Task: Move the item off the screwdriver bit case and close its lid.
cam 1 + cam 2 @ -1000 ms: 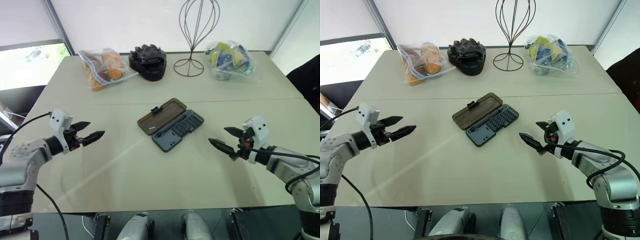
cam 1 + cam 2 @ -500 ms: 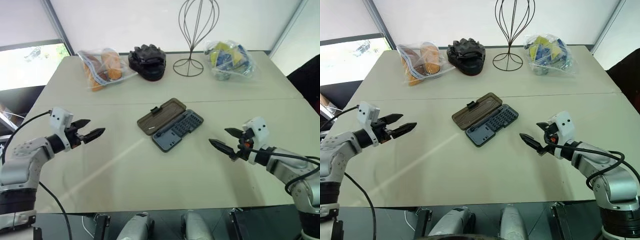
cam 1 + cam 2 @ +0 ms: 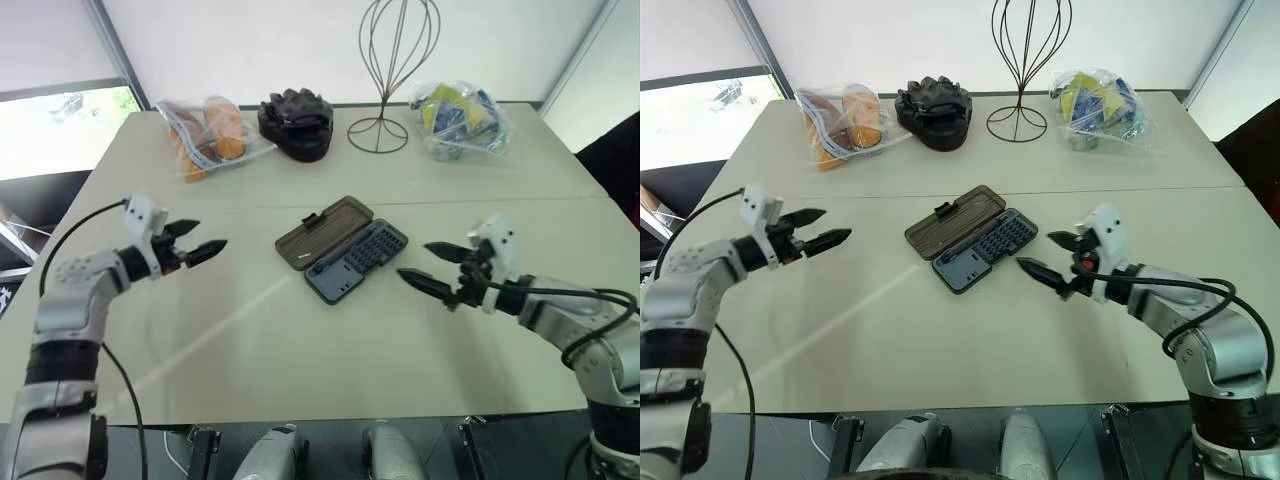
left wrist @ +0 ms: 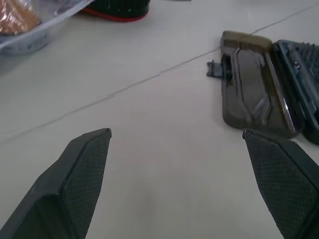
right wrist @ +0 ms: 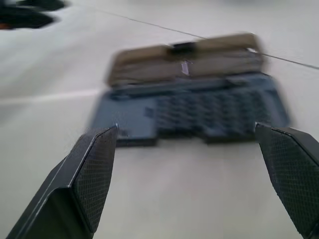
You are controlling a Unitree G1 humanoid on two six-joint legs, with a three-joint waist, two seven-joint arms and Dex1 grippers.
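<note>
The screwdriver bit case (image 3: 357, 262) lies open at the table's middle, its blue-grey tray of bits on the right. Its brown lid (image 3: 322, 232) is folded flat to the left. A thin pale sliver (image 3: 301, 262) rests at the lid's near corner; what it is I cannot tell. My left gripper (image 3: 205, 247) hovers open to the left of the case, fingers pointing at it. The lid (image 4: 251, 94) lies ahead of that gripper in the left wrist view. My right gripper (image 3: 415, 260) is open just right of the tray, and the case (image 5: 199, 109) lies ahead of its fingers (image 5: 94, 169).
Along the far edge of the table stand a clear bag of orange items (image 3: 205, 135), a black bundle (image 3: 296, 122), a black wire stand (image 3: 385, 70) and a clear bag of blue and yellow items (image 3: 458, 118). The table (image 3: 270, 340) runs bare in front of the case.
Both grippers have moved in toward the case. The left one went right and farther across the table, the right one went left up to the tray. Both stay open.
</note>
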